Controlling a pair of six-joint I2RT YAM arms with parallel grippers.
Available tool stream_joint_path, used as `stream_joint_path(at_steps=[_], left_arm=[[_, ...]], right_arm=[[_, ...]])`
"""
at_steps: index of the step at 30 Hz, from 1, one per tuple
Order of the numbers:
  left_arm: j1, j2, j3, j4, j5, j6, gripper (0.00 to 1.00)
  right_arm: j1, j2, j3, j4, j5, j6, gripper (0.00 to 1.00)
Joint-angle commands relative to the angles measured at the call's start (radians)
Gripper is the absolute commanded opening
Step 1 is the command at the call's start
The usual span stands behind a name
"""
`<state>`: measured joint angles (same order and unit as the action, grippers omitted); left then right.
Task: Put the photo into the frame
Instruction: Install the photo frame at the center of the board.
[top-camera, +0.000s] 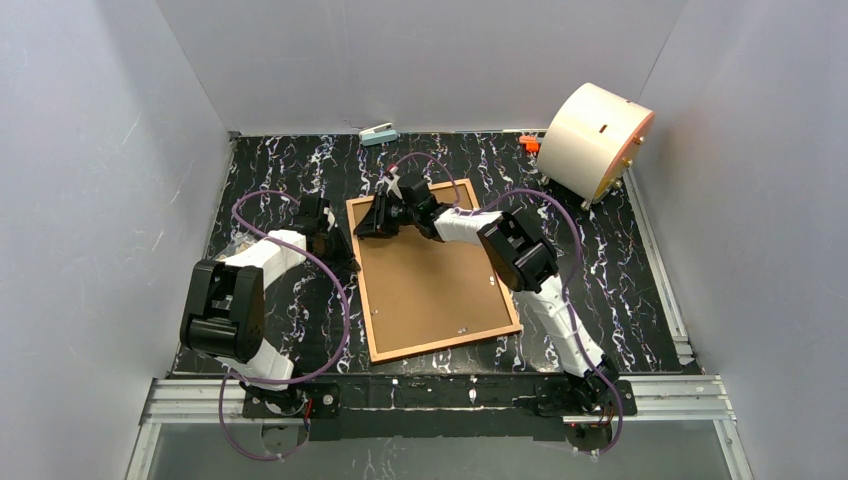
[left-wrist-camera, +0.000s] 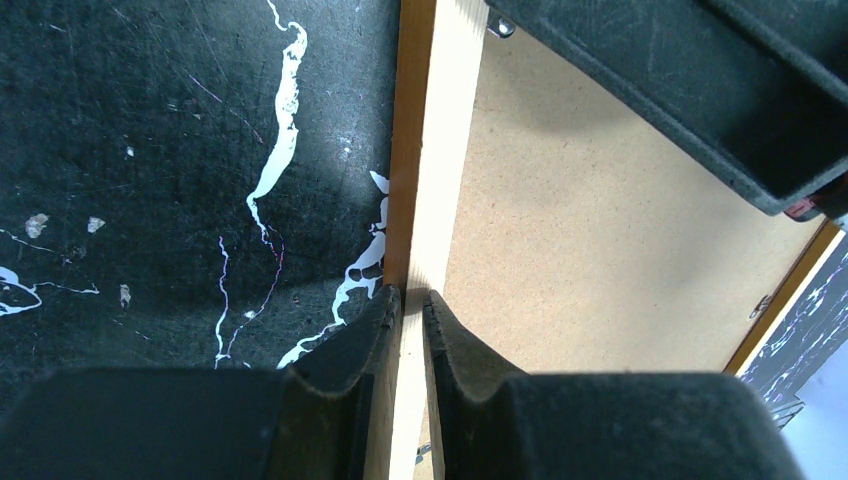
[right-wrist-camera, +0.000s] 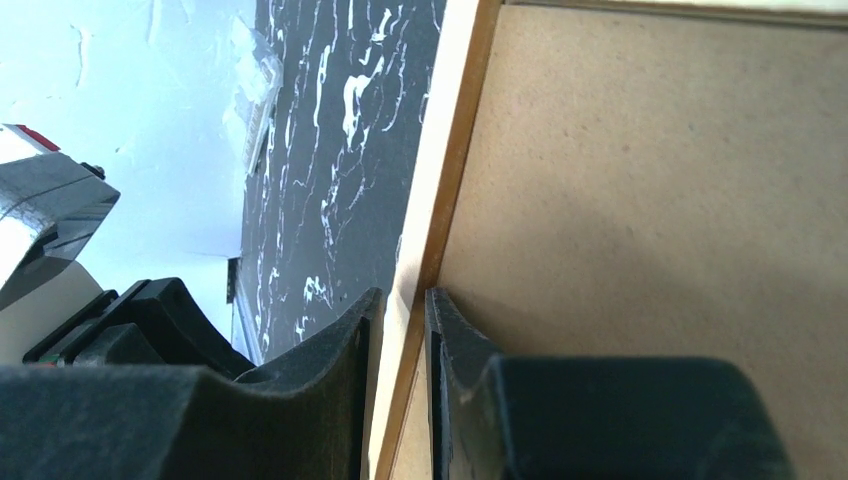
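Frame (top-camera: 446, 343) flat, long axis near-to-far, left jaws and right jaws pinching its edges

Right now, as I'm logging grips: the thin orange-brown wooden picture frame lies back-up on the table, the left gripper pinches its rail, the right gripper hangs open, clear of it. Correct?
No: the right gripper is also shut on a rail of the orange-brown wooden frame, as the right wrist view shows. The left gripper does pinch it, and it lies back-up.

White-shelled arms (top-camera: 262, 262) with black joints, looping purple cables (top-camera: 343, 300), scuffed black fingers (left-wrist-camera: 350, 350).
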<state>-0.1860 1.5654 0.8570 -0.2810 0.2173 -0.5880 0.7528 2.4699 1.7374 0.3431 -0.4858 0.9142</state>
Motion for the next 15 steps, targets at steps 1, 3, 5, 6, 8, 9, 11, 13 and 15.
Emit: stream_joint_path(at_steps=[1, 3, 5, 6, 8, 9, 11, 13, 15], left_arm=[[0.003, -0.015, -0.015, -0.058, -0.068, 0.016, 0.12], [0.004, -0.013, -0.014, -0.058, -0.065, 0.021, 0.12], [0.003, -0.007, -0.005, -0.068, -0.062, 0.030, 0.12], [0.003, -0.004, 0.000, -0.072, -0.061, 0.034, 0.12], [0.004, 0.003, 0.007, -0.078, -0.061, 0.041, 0.12], [0.003, 0.006, 0.010, -0.079, -0.061, 0.042, 0.12], [0.004, 0.008, 0.011, -0.079, -0.062, 0.043, 0.12], [0.004, 0.013, 0.011, -0.080, -0.065, 0.043, 0.12], [0.003, 0.017, 0.012, -0.080, -0.068, 0.043, 0.12]], right_arm=[[0.006, 0.085, 0.054, -0.101, -0.022, -0.052, 0.31], [0.008, 0.090, 0.063, -0.107, -0.031, -0.051, 0.31], [0.009, 0.089, 0.060, -0.116, -0.032, -0.052, 0.30], [0.009, 0.087, 0.059, -0.122, -0.033, -0.053, 0.30], [0.009, 0.077, 0.054, -0.138, -0.029, -0.062, 0.30], [0.009, 0.068, 0.049, -0.143, -0.025, -0.069, 0.30], [0.009, 0.048, 0.042, -0.160, -0.011, -0.090, 0.30], [0.009, 0.033, 0.049, -0.189, -0.001, -0.119, 0.30], [0.009, 0.025, 0.070, -0.229, -0.009, -0.151, 0.28]])
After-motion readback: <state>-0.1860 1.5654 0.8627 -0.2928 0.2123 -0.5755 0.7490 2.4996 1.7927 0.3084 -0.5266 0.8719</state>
